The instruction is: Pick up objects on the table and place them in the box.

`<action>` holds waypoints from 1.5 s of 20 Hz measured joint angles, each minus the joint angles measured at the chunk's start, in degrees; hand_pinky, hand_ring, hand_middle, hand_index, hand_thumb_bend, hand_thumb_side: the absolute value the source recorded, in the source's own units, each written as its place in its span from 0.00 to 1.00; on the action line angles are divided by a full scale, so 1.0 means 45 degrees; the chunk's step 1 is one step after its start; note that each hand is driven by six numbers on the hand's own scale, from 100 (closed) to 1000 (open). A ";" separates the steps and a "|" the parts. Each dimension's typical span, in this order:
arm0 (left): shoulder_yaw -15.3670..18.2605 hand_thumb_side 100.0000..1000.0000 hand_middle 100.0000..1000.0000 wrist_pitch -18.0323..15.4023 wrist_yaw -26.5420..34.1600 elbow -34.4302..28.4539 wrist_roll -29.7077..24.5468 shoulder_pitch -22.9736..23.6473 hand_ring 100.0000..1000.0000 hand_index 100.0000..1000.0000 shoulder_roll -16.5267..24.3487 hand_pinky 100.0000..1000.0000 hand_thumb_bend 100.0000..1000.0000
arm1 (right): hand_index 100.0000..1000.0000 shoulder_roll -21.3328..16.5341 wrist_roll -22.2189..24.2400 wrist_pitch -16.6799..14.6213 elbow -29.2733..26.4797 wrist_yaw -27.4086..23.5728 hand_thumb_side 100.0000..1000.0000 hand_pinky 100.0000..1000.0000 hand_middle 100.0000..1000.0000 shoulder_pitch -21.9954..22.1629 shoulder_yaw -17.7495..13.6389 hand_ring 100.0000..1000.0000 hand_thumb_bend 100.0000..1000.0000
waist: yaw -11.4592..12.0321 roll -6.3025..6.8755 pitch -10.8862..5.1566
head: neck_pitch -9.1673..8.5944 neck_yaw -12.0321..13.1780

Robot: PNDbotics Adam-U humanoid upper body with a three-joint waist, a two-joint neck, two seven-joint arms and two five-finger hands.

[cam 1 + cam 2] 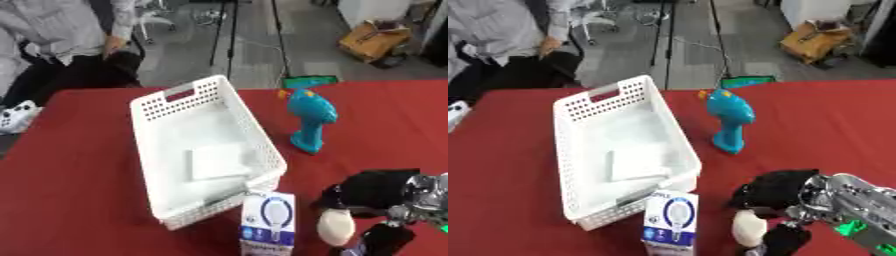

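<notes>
gripping cream oval object [748, 227] with right hand [785, 192], fingers curling round it, low over red table [79, 200] near front edge, right of box [166, 107]. white flat packet [217, 161] already lying in box. bulb carton [269, 220] standing just beside box front corner, blue toy [310, 117] standing right of box, both waiting. left hand not showing.

Light-bulb carton [268, 223] — lower end cut off by the bottom edge. Right hand [776, 192] partly covers a cream oval object [748, 228] — identity indeterminate; finger positions blurred.
</notes>
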 measured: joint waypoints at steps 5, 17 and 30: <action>-0.0004 1.00 0.68 0.0000 0.0038 0.0000 0.0000 0.0000 0.70 0.76 0.0000 0.64 0.00 | 1.00 -0.0002 -0.0002 -0.0120 0.0000 0.0102 0.75 0.34 0.82 0.0193 -0.0087 0.55 0.30 | 0.0026 0.0020 0.0000 | -0.0066 -0.0007; -0.0078 1.00 0.68 0.0009 0.0064 0.0000 0.0007 0.0000 0.70 0.76 -0.0007 0.64 0.00 | 1.00 -0.0027 -0.0031 0.0078 0.0000 0.0084 0.61 0.20 0.77 0.0299 -0.0160 0.45 0.30 | 0.0027 0.0076 0.0041 | -0.0082 -0.0013; -0.0083 1.00 0.68 0.0021 0.0150 0.0000 0.0026 0.0000 0.71 0.76 -0.0008 0.64 0.00 | 0.99 -0.0058 -0.0369 0.0017 0.0000 0.0092 0.50 0.14 0.76 0.0418 -0.0166 0.42 0.32 | 0.0025 0.0076 0.0041 | -0.0277 -0.0005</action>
